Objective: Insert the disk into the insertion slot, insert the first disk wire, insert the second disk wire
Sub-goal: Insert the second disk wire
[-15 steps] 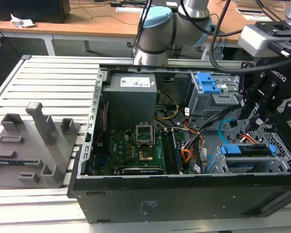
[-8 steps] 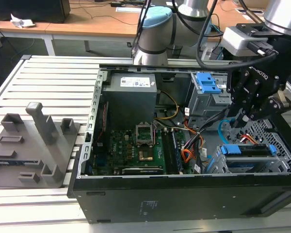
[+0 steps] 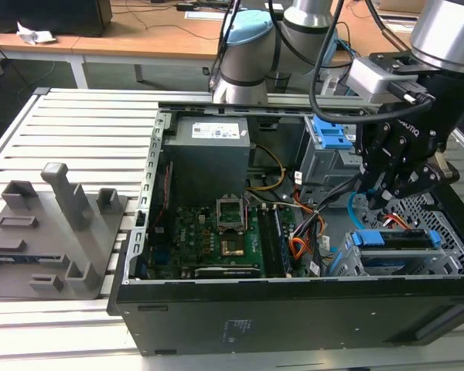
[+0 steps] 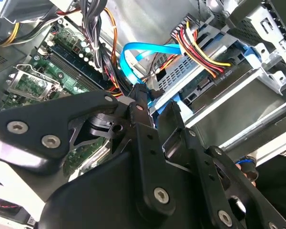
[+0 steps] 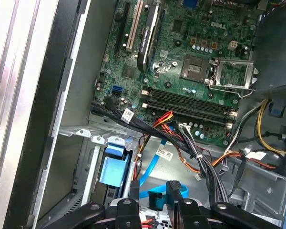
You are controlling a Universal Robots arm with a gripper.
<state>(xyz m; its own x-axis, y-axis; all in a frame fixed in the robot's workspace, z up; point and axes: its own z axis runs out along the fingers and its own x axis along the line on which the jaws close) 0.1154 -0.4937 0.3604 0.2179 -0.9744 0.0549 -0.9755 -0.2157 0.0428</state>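
Black gripper [image 4: 154,102] links fill the foreground in both wrist views. Its two fingers are part open around the plug end of the second disk wire [image 4: 148,50], a flat light-blue cable that arches up in a loop from between them. In the first wrist view the same cable [image 5: 150,164] runs down to the gripper [image 5: 155,205].

Just beside that loop, the first disk wire [image 4: 200,47], a red, orange, yellow and black bundle, ends in a black plug seated against the rear of the drive.

In the lower right of the exterior view, the disk [image 3: 398,241] sits inside the insertion slot [image 3: 429,212], with its blue carrier showing at both ends. The gripper [image 3: 387,189] hangs just above it. The first disk wire [image 3: 398,222] reaches the drive's back edge, and the second disk wire [image 3: 353,207] curves toward the exterior view's left.

The open computer case [image 3: 294,317] rests on a slatted table [image 3: 85,124], with the motherboard [image 3: 216,239] at frame centre and a grey fixture [image 3: 54,224] at the left.
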